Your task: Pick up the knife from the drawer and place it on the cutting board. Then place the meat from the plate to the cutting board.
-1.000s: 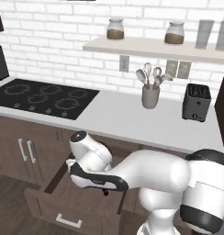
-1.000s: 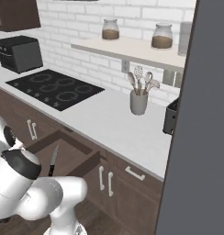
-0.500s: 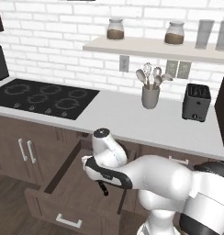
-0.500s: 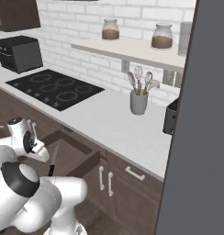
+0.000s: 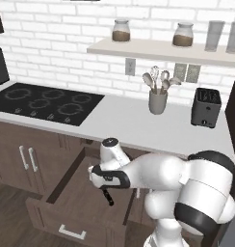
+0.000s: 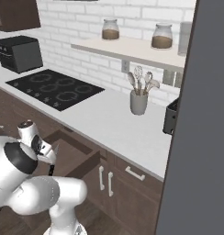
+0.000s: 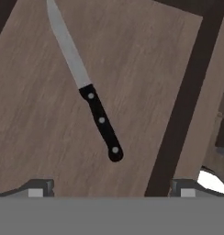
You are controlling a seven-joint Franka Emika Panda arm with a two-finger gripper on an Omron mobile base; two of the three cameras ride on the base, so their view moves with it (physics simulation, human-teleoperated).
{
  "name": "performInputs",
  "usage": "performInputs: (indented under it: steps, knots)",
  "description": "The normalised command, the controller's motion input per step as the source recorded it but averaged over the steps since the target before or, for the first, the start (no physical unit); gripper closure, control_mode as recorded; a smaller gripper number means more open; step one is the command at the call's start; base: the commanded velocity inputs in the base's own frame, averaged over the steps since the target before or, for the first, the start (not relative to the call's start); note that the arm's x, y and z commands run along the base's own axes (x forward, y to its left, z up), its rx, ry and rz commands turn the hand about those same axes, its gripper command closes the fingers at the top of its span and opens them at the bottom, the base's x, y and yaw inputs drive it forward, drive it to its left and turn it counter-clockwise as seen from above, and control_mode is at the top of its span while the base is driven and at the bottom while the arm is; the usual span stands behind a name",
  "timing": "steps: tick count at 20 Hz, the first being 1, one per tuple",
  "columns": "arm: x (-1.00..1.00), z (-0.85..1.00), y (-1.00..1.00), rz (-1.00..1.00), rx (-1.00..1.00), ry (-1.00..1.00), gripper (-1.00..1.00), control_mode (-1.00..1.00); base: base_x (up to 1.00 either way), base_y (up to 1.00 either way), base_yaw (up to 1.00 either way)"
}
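The drawer (image 5: 71,226) is pulled out under the counter, and its wooden floor (image 7: 36,114) carries the knife (image 7: 101,121). The knife lies flat, its black handle toward my gripper and its silver blade (image 7: 65,46) pointing away. My gripper (image 7: 111,188) hangs above the handle's end, open, with nothing between its fingertips (image 7: 38,188). In the left base view my hand (image 5: 110,174) reaches down into the drawer, and the knife's handle (image 5: 106,196) shows just below it. The right base view has the drawer (image 6: 75,153) beside my arm. The cutting board, the meat and the plate are out of view.
A black cooktop (image 5: 45,103) is set in the white counter (image 5: 134,125). A utensil cup (image 5: 158,101) and a black toaster (image 5: 206,107) stand at the back. A shelf (image 5: 158,48) holds jars. Cabinet doors (image 5: 23,161) flank the drawer's left side.
My hand has swung to the right over the open drawer and now hangs above the knife. The jaws stayed open and the knife has not moved.
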Motion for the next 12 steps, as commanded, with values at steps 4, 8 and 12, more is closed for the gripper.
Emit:
performInputs:
  steps: [4,8,12]
  knots:
    - [0.46,-0.36,0.01,0.15,0.00,0.01,-1.00,-1.00,0.00,0.00,0.00]
    - [0.36,-0.34,0.17,0.09,-0.01,0.02,-1.00,-1.00,0.00,0.00,0.00]
    - [0.38,-0.41,0.27,0.04,-0.03,0.05,-1.00,-1.00,0.00,0.00,0.00]
